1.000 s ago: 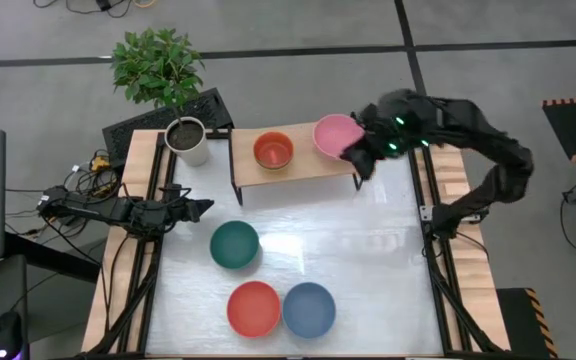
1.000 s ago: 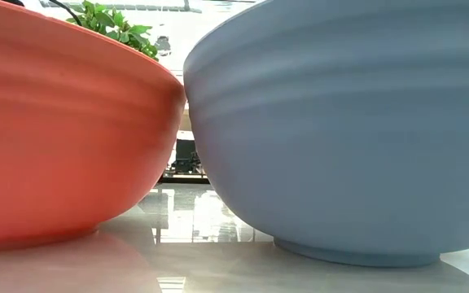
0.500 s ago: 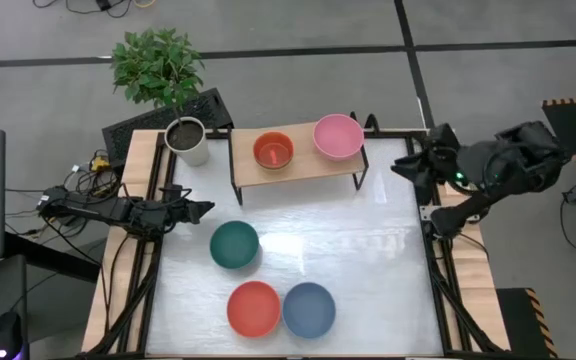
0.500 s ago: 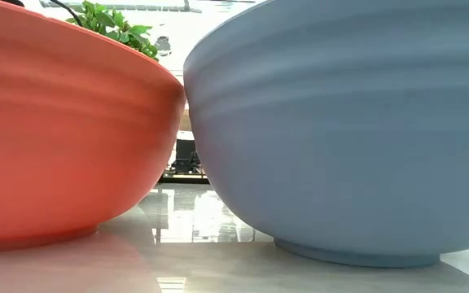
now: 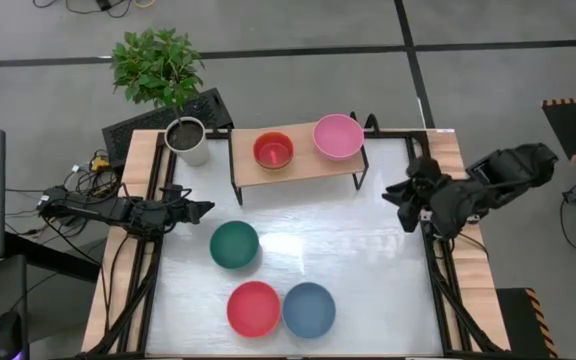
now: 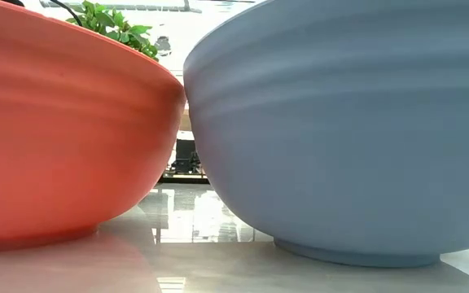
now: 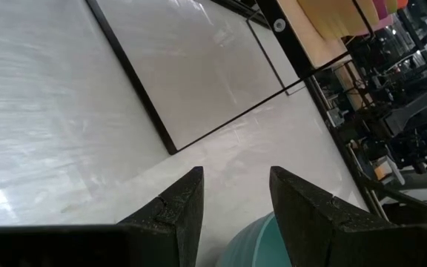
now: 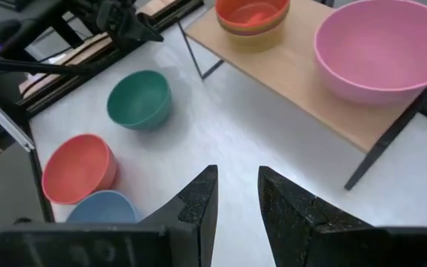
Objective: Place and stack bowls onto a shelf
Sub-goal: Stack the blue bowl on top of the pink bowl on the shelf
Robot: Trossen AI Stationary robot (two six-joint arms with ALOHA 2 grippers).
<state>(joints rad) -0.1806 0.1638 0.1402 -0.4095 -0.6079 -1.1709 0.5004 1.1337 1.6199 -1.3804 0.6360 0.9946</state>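
The light-wood shelf stands at the table's far edge. On it sit a large pink bowl at its right end and a small red bowl, which the right wrist view shows nested in a yellow one. A dark green bowl, a red bowl and a blue bowl rest on the tabletop. My right gripper hovers open near the table's right edge, in front of the shelf's right end. My left gripper waits open at the left edge, just beyond the green bowl.
A white plant pot with a leafy plant stands left of the shelf. The red bowl and blue bowl fill the low view. Bare tabletop lies between the shelf, the green bowl and my right gripper.
My right gripper has drawn back from the pink bowl at the shelf's right end, first toward the table's right edge, then toward the near edge. The pink bowl stays on the shelf, fully uncovered now.
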